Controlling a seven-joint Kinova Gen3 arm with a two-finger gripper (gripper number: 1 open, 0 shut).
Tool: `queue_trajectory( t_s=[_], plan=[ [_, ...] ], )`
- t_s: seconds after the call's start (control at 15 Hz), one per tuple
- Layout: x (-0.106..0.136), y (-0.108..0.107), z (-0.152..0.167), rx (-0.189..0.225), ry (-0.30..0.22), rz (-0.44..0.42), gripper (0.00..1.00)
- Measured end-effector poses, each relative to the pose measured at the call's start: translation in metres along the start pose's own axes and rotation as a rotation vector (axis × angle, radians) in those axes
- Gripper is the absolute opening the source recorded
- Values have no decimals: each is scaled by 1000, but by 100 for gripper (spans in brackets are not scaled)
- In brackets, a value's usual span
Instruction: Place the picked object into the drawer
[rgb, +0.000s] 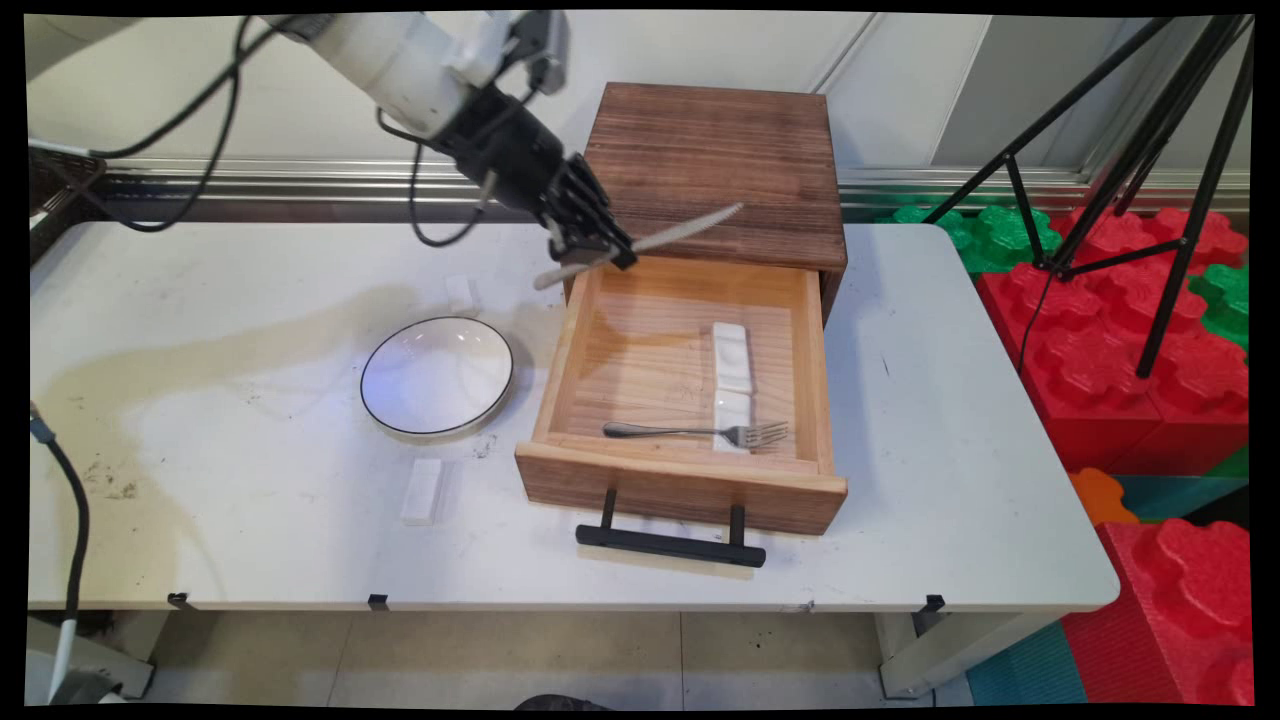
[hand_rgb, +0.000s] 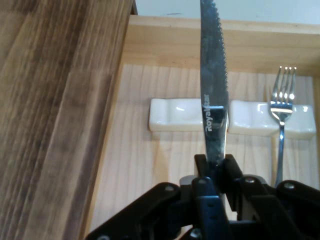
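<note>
Black gripper (hand_rgb: 216, 167) clamped on serrated steel knife (hand_rgb: 214, 85), over open light-wood drawer (rgb: 560, 370), hand view alone shows blade lettering, main view alone white bowl (rgb: 437, 377)

The knife (hand_rgb: 214, 80) tip is cut off by the hand view's top edge.

Silver knife (rgb: 640, 243), pale wood drawer (rgb: 680, 490), white black-rimmed plate (rgb: 437, 377), dark striped-grain cabinet (rgb: 715, 170)

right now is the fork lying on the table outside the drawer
No, the fork lies inside the open drawer, its neck resting on a white cutlery rest.
</note>
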Motion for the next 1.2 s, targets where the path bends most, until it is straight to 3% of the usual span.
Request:
queue_trajectory(
  t_s=[0.47,1.2],
  plan=[
    [12,2,59,-18,-40,-15,0],
    [10,3,125,-48,-98,0,0]
  ],
)
